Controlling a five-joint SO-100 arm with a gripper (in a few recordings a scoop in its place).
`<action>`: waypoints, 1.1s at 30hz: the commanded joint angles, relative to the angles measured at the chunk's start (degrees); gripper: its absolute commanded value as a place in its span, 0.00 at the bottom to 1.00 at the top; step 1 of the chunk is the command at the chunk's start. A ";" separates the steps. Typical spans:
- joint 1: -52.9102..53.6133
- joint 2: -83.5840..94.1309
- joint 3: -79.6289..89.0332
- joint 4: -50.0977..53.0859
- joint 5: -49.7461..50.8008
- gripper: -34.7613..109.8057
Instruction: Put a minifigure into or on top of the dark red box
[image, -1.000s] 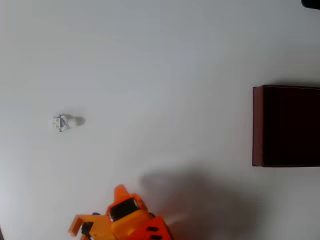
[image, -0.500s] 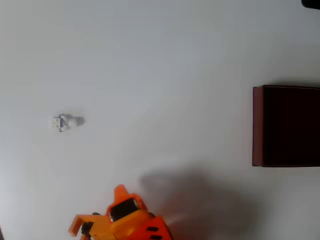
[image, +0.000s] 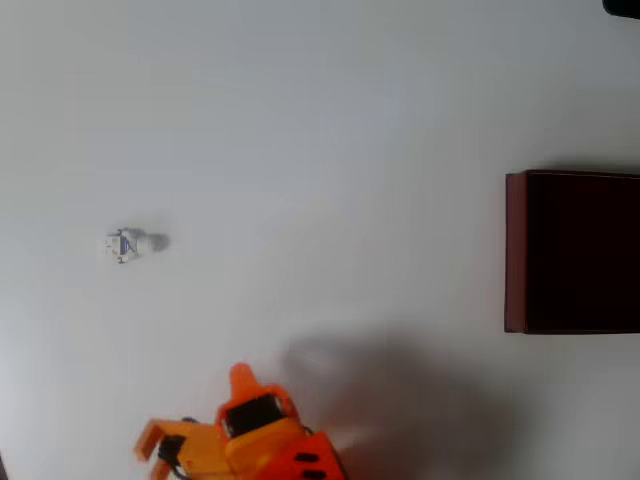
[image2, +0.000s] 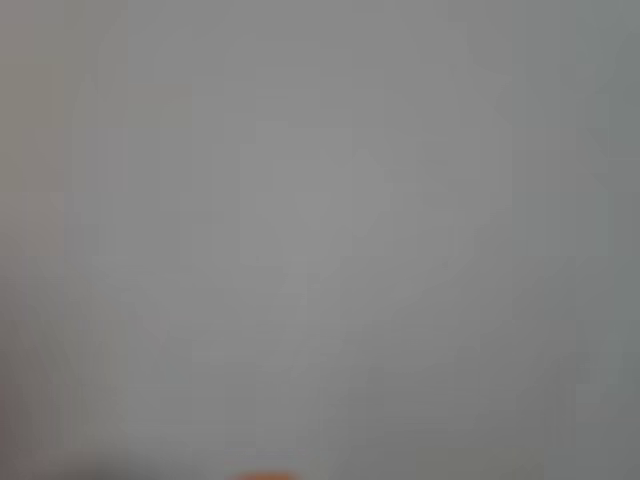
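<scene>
At the overhead frame's bottom edge, the jaws (image: 160, 455), their opening impossible to judge, needed to travel up-left to straddle the minifigure (image: 123, 244).

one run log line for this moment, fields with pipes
stage: approach not begun | gripper: bottom edge of overhead view, empty | minifigure: on table, left, untouched | dark red box: right edge, nothing visible inside
</scene>
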 joint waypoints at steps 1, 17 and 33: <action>-3.43 -3.08 -4.66 -2.46 7.21 0.27; -16.26 -70.93 -41.66 -9.76 34.72 0.27; -14.15 -73.92 -47.20 -19.42 43.77 0.34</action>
